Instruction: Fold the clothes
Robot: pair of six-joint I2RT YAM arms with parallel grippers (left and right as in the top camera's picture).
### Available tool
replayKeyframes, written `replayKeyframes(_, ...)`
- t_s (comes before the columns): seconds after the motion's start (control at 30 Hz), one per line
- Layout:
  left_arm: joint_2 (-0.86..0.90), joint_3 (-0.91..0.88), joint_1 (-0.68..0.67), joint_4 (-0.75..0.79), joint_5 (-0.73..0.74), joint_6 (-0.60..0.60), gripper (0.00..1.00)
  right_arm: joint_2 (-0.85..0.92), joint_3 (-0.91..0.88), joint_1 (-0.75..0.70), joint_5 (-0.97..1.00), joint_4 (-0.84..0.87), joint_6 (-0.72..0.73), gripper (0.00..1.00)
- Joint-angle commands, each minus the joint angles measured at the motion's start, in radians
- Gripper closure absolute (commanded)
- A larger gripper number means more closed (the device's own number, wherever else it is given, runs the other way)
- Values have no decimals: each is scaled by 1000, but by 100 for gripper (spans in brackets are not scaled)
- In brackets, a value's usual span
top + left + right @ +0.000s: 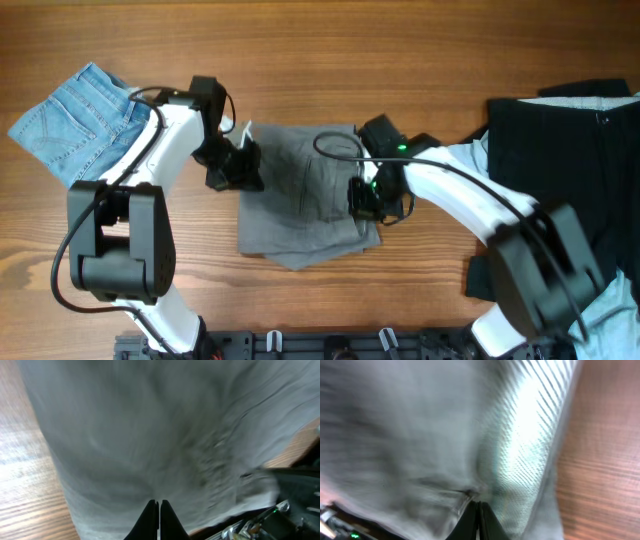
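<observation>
The grey shorts (300,195) lie in the middle of the table, partly folded and rumpled along the lower edge. My left gripper (237,168) is at their left edge. In the left wrist view its jaws (159,503) are shut, with the grey cloth (150,435) filling the view. My right gripper (366,196) is at the shorts' right edge. In the right wrist view its jaws (476,505) are shut on a bunched fold of grey cloth beside the pale inner waistband (530,435). Both wrist views are blurred.
Light-blue denim shorts (80,120) lie at the far left. Black garments (560,170) lie at the right, with pale blue cloth (468,155) beside them. Bare wooden table (400,60) surrounds the shorts.
</observation>
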Motion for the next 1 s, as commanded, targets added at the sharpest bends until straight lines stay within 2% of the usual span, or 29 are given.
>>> replayKeyframes(0.0, 11, -88, -2, 2, 11, 19, 96, -109, 38, 0, 127, 132, -17, 96)
replayKeyframes(0.13, 11, -167, -3, 74, 11, 16, 91, -31, 29, 0, 210, 333, -18, 96)
replayKeyframes(0.3, 11, -193, -3, 153, 13, 15, 77, 174, 29, -8, 211, 497, -15, 96)
replayKeyframes(0.33, 10, -193, -3, 164, 13, 15, 65, 207, 29, -12, 211, 527, -10, 96)
replayKeyframes(0.37, 10, -193, -3, 179, 16, -5, 32, 250, 29, -25, 212, 568, 16, 96)
replayKeyframes(0.47, 9, -167, -3, 168, 27, -42, 18, 305, 29, -90, 248, 602, 131, 96)
replayKeyframes(0.53, 2, -102, -3, 78, 64, -46, 7, 313, 29, -200, 264, 595, 150, 96)
replayKeyframes(0.6, -6, -64, -3, 25, 106, -45, 5, 307, 29, -291, 227, 594, 128, 96)
replayKeyframes(0.7, -13, -61, -3, 23, 133, -45, 8, 278, 29, -383, 111, 578, 7, 96)
replayKeyframes(0.8, -13, -61, -19, 35, 187, -45, 22, 205, 29, -387, 33, 539, -79, 94)
replayKeyframes(0.9, -13, -61, -78, 109, 232, -66, 58, 98, 29, -384, -6, 475, -111, 91)
replayKeyframes(0.97, -13, -73, -157, 247, 231, -178, 88, 5, 29, -384, -41, 415, -176, 91)
